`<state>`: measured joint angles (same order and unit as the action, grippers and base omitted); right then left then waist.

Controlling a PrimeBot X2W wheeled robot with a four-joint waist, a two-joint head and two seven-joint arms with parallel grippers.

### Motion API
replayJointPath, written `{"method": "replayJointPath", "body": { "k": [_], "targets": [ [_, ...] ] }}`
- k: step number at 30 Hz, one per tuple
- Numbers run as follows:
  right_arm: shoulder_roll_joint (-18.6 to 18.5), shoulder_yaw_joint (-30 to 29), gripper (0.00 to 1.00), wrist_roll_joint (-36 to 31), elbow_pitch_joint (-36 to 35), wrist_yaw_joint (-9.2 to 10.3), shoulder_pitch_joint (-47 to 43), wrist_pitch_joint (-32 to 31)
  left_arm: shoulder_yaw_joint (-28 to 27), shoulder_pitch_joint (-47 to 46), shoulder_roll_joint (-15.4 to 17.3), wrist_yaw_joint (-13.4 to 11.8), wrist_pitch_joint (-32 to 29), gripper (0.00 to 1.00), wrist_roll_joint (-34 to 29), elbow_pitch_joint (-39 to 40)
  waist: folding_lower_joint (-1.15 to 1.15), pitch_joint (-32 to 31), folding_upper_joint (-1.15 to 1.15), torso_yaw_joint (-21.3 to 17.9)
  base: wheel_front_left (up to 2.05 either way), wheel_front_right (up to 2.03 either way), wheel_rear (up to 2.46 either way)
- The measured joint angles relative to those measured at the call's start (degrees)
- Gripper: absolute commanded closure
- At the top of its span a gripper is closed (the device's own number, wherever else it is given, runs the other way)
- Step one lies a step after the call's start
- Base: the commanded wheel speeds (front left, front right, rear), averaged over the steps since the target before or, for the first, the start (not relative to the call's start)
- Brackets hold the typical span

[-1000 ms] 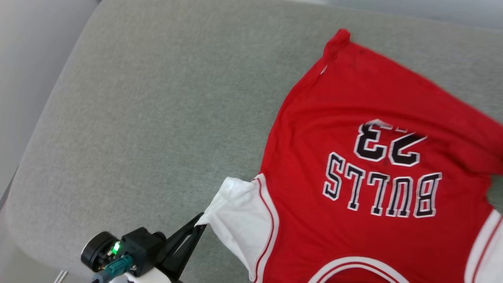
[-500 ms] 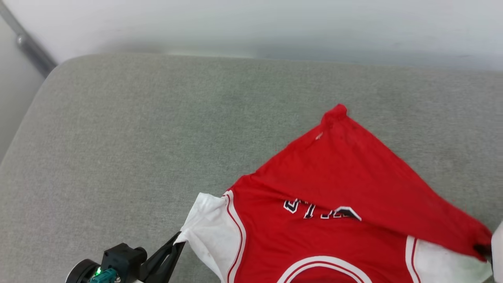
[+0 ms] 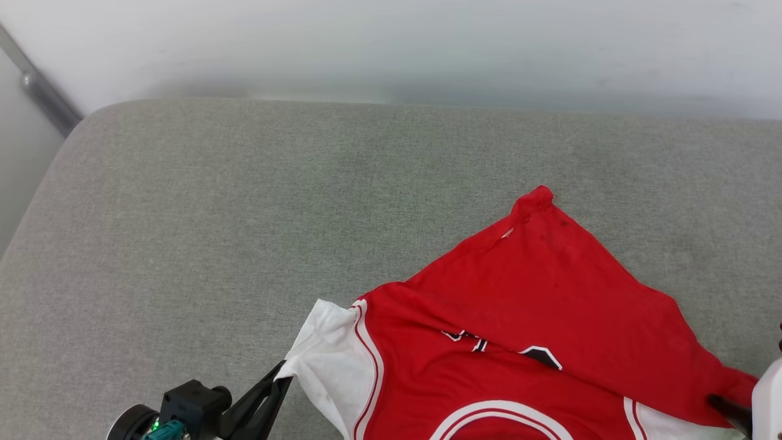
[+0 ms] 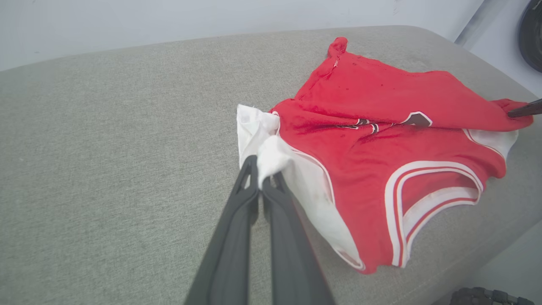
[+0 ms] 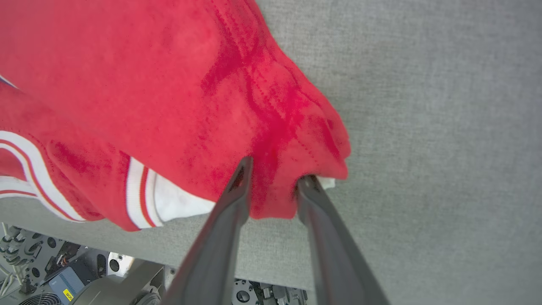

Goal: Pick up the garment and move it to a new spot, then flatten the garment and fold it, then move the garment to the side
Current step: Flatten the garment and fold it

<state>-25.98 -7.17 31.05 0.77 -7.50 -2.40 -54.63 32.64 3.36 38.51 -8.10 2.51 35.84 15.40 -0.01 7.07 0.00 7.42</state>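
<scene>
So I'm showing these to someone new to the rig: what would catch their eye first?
The red garment jumps out, lying half folded on the grey cushion at the lower right of the head view, red cloth laid over its black lettering. Next come the dark grippers: the left gripper pinches a white sleeve, and the right gripper is letting go of bunched red cloth near the cushion's edge.

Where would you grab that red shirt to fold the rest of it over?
Probably the garment's far hem corner, which seems to stand up in a small peak off the grey cushion: pinch it from above. The right gripper is letting go of the other corner.
</scene>
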Motion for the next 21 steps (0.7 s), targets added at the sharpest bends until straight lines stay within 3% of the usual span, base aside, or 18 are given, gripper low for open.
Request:
{"method": "replayJointPath", "body": {
  "k": [7,13,21],
  "targets": [
    [-1.5,1.6,0.0,2.4,-5.1,0.0,5.5,0.3,0.3,-0.6,0.0,-0.2,-0.7,1.0,-0.8,1.8,0.0,1.0,0.0,1.4,0.0,0.0,0.0],
    [-2.0,6.5,0.0,2.0,-9.6,0.0,15.8,-4.1,0.5,-2.7,0.1,-0.5,-0.8,1.0,-2.1,4.8,0.01,3.9,0.0,3.2,0.0,0.0,0.0],
    [-1.7,14.1,0.0,-1.9,-0.4,0.0,32.3,-7.8,2.6,-6.8,-2.2,0.9,-1.3,1.0,-4.0,6.4,0.01,9.0,0.0,8.2,0.0,0.0,0.0]
  ]
}}
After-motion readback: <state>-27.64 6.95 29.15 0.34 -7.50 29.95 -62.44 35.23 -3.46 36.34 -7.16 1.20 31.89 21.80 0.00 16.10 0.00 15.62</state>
